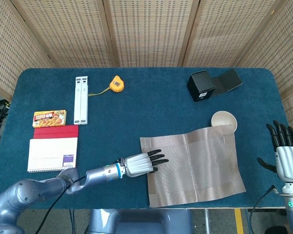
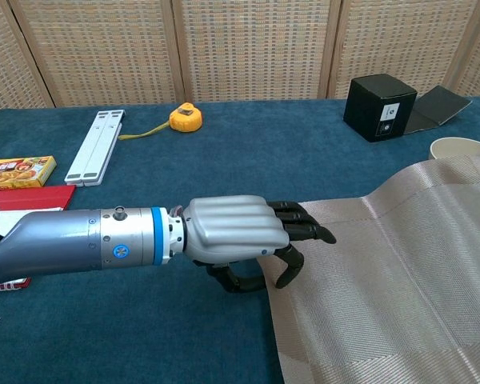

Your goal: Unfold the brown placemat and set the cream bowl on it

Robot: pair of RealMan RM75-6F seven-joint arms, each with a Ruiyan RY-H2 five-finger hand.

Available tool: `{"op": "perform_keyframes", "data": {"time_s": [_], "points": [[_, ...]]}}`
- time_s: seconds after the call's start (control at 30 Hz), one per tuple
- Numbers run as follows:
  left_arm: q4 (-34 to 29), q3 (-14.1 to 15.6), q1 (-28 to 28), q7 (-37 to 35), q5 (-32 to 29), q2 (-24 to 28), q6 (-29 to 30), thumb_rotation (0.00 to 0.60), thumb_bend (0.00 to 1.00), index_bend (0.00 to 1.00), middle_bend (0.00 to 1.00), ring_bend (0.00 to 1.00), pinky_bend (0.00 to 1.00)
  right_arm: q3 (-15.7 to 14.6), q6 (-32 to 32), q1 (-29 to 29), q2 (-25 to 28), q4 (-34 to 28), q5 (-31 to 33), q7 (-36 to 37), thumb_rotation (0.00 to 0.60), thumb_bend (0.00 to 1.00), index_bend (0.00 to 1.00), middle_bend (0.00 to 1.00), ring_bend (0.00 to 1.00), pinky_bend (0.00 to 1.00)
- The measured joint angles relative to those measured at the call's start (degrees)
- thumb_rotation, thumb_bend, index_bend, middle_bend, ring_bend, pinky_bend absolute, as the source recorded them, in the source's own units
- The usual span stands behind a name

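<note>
The brown placemat (image 1: 193,165) lies spread flat on the blue table (image 1: 151,102), and I take it as my landmark. My left hand (image 1: 139,164) rests at its left edge, back upward, with the dark fingers (image 1: 156,158) stretched over the weave; in the chest view the same hand (image 2: 236,236) shows its thumb curled beneath, right at the mat's edge, though I cannot tell whether the cloth is actually pinched between thumb and fingers. My right hand (image 1: 285,153) is held level, pointing forward, well off the placemat's right side, beyond the table's edge, fingers apart and holding nothing. The cream bowl (image 1: 223,121) sits at the placemat's far right corner, touching or just overlapping the cloth edge; from the chest view only its rim (image 2: 462,147) peeks above the raised fabric. Beyond the placemat, further back and to the right, stands a black box (image 1: 201,86) with its flap open. Far back and left of the placemat lie a yellow tape measure (image 1: 116,84) and a white folding stand (image 1: 81,100). Left of the placemat, past my left forearm, a white notebook (image 1: 52,154) lies with a red book (image 1: 56,131) just behind it and a yellow food packet (image 1: 49,118) behind that.
</note>
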Motion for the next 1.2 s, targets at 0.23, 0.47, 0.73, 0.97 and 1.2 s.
{"op": "perform_keyframes", "data": {"time_s": [0.23, 0.47, 0.73, 0.97, 1.2], "points": [[0.62, -0.38, 0.59, 0.7, -0.62, -0.34, 0.68, 0.6, 0.54, 0.75, 0.0, 0.0, 0.0, -0.14, -0.05, -0.03, 0.06, -0.14, -0.24, -0.15, 0.6, 0.0, 0.0, 0.0, 0.0, 0.0], [0.04, 0.18, 2.18, 1.25, -1.02, 0.88, 1.96, 0.6, 0.53, 0.78, 0.0, 0.0, 0.0, -0.27, 0.18, -0.15, 0.16, -0.54, -0.57, -0.29, 0.6, 0.0, 0.0, 0.0, 0.0, 0.0], [-4.74, 1.96, 4.85, 2.29, -1.72, 5.38, 2.71, 0.6, 0.53, 0.78, 0.0, 0.0, 0.0, -0.35, 0.5, -0.26, 0.3, -0.93, -0.98, -0.32, 0.6, 0.0, 0.0, 0.0, 0.0, 0.0], [-8.1, 4.08, 7.35, 5.21, -1.13, 9.62, 3.98, 0.6, 0.53, 0.78, 0.0, 0.0, 0.0, -0.74, 1.1, -0.45, 0.3, -1.54, -1.91, -0.93, 0.6, 0.0, 0.0, 0.0, 0.0, 0.0], [-9.46, 5.66, 8.97, 6.3, 0.12, 12.18, 5.22, 0.6, 0.53, 0.78, 0.0, 0.0, 0.0, -0.95, 1.43, -0.61, 0.35, -2.04, -2.37, -1.36, 0.6, 0.0, 0.0, 0.0, 0.0, 0.0]]}}
